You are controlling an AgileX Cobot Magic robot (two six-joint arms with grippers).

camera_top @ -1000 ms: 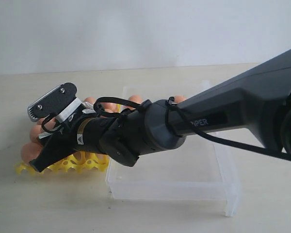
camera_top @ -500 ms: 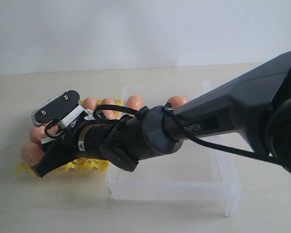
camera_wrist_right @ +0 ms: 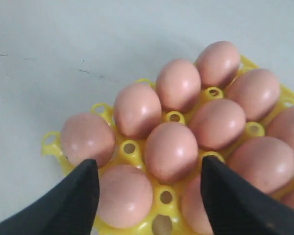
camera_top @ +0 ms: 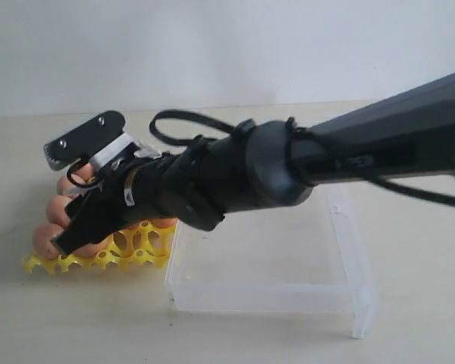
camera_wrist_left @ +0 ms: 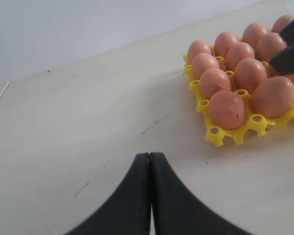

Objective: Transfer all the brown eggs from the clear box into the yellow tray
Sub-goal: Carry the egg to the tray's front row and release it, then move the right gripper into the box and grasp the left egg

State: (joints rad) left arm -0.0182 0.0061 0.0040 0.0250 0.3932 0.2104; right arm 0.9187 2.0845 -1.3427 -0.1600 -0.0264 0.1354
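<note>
Several brown eggs (camera_wrist_right: 170, 151) sit in the cups of the yellow tray (camera_wrist_right: 160, 195). My right gripper (camera_wrist_right: 149, 169) hangs just above them, open, gripping nothing. From the exterior view the right gripper (camera_top: 54, 201) reaches across to the tray (camera_top: 98, 258) at the left, with eggs (camera_top: 45, 239) showing behind its fingers. The clear box (camera_top: 273, 265) stands right of the tray; its visible part holds no egg, and the arm hides its far side. My left gripper (camera_wrist_left: 150, 155) is shut over bare table, short of the tray (camera_wrist_left: 220, 136) and its eggs (camera_wrist_left: 227, 108).
The right arm (camera_top: 349, 163) spans the scene above the box. Pale tabletop (camera_wrist_left: 78, 122) lies around the tray and box. A white wall (camera_top: 212, 53) rises behind. The right gripper's dark fingers (camera_wrist_left: 291, 54) show at the edge of the left wrist view.
The right gripper's jaws have spread wider over the tray, and the wrist has lifted, now covering the eggs that showed behind the arm.
</note>
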